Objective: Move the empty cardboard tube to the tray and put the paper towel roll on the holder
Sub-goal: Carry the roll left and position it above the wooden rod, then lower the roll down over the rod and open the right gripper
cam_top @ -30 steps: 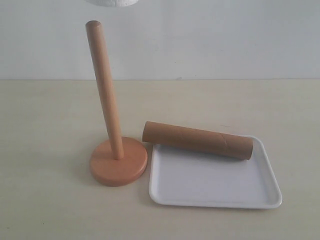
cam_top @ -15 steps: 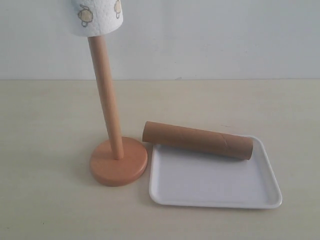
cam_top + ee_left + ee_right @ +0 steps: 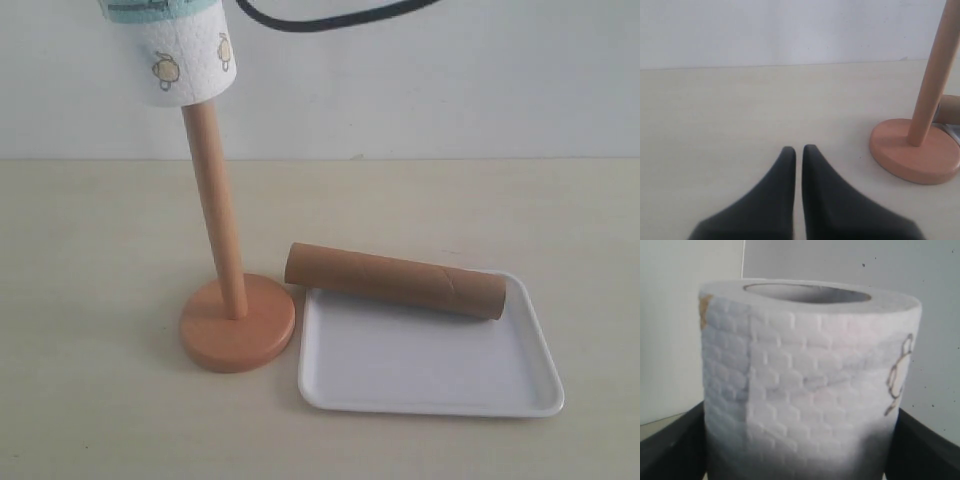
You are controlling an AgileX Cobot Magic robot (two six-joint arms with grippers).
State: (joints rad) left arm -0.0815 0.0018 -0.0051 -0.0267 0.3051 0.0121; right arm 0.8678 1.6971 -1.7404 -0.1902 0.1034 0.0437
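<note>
The white embossed paper towel roll (image 3: 180, 55) with yellow prints and a teal band hangs at the top left of the exterior view, its lower end slipped over the top of the holder's post (image 3: 218, 215). The holder's disc base (image 3: 238, 325) rests on the table. My right gripper (image 3: 800, 440) is shut on the paper towel roll (image 3: 805, 375), black fingers on both sides. The brown cardboard tube (image 3: 395, 280) lies across the back of the white tray (image 3: 430, 375), one end overhanging toward the holder. My left gripper (image 3: 799, 150) is shut and empty, low over the table beside the holder (image 3: 920, 150).
A black cable (image 3: 330, 15) loops across the top of the exterior view. A pale wall stands behind the light wooden table (image 3: 90, 300).
The paper towel roll has come down from the top edge of the exterior view and now covers the tip of the holder's post. The tube, tray and holder have not moved.
</note>
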